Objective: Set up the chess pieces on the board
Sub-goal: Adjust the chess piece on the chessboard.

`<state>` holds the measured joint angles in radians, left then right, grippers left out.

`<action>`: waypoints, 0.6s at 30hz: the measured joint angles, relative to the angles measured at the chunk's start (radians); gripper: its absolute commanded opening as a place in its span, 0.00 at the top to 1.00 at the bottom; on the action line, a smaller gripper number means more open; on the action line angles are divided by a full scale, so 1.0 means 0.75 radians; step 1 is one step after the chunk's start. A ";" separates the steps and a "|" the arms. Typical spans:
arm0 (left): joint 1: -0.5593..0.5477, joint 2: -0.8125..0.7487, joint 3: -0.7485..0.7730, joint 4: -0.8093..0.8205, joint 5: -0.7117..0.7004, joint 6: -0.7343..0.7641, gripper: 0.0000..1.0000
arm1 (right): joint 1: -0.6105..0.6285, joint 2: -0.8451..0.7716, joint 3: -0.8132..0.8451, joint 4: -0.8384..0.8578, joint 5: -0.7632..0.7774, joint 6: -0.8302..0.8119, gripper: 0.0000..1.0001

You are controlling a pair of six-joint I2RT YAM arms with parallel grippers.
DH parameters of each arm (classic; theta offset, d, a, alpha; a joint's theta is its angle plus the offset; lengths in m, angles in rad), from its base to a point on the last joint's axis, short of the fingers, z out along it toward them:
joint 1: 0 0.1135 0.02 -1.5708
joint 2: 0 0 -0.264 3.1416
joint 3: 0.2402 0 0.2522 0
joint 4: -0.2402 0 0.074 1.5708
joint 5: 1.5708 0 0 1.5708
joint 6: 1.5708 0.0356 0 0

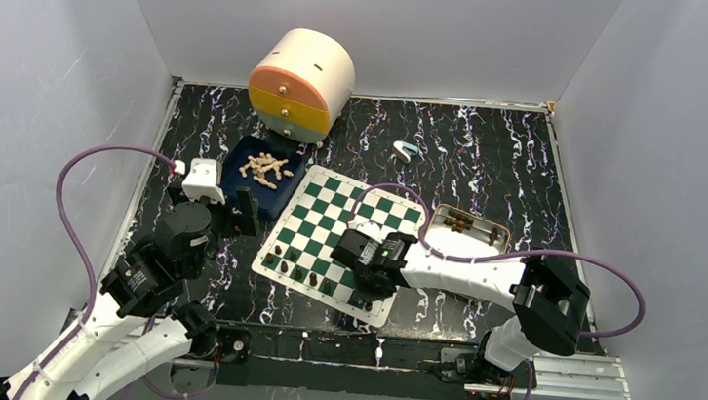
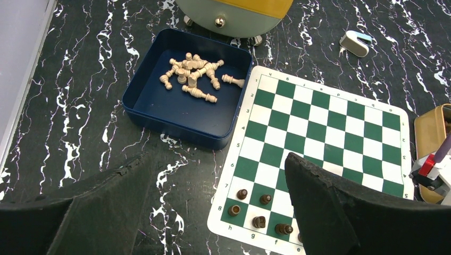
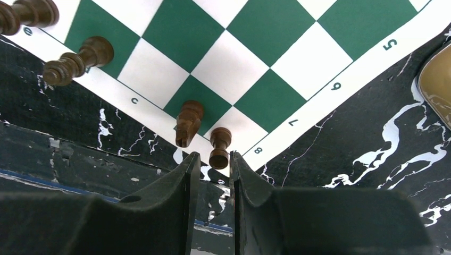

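Standing between right fingers (image 3: 175,202): dark piece (image 3: 219,149)

White arm links (image 1: 460,274), black joints (image 1: 550,312), purple cables (image 1: 120,147), black padded jaws.

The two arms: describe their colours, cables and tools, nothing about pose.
The left arm and right arm are white tubes with chunky black joints. A purple cable loops along each. The left tool has a white block behind black fingers; the right tool is black too, rough-textured.
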<state>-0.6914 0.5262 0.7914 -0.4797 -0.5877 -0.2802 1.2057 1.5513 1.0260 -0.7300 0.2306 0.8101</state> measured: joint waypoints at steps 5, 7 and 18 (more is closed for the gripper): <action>0.000 0.000 0.000 0.000 0.000 0.000 0.08 | 0.000 0.006 -0.013 0.001 -0.007 -0.008 0.69; 0.000 0.000 0.000 0.000 -0.001 -0.001 0.08 | 0.000 0.012 -0.013 0.007 -0.009 -0.010 0.71; 0.000 0.004 0.000 0.000 -0.001 -0.001 0.08 | -0.001 0.012 -0.027 0.028 -0.011 -0.022 0.80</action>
<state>-0.6914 0.5293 0.7914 -0.4797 -0.5880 -0.2806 1.2053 1.5600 1.0054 -0.7086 0.2226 0.7937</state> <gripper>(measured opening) 0.917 0.239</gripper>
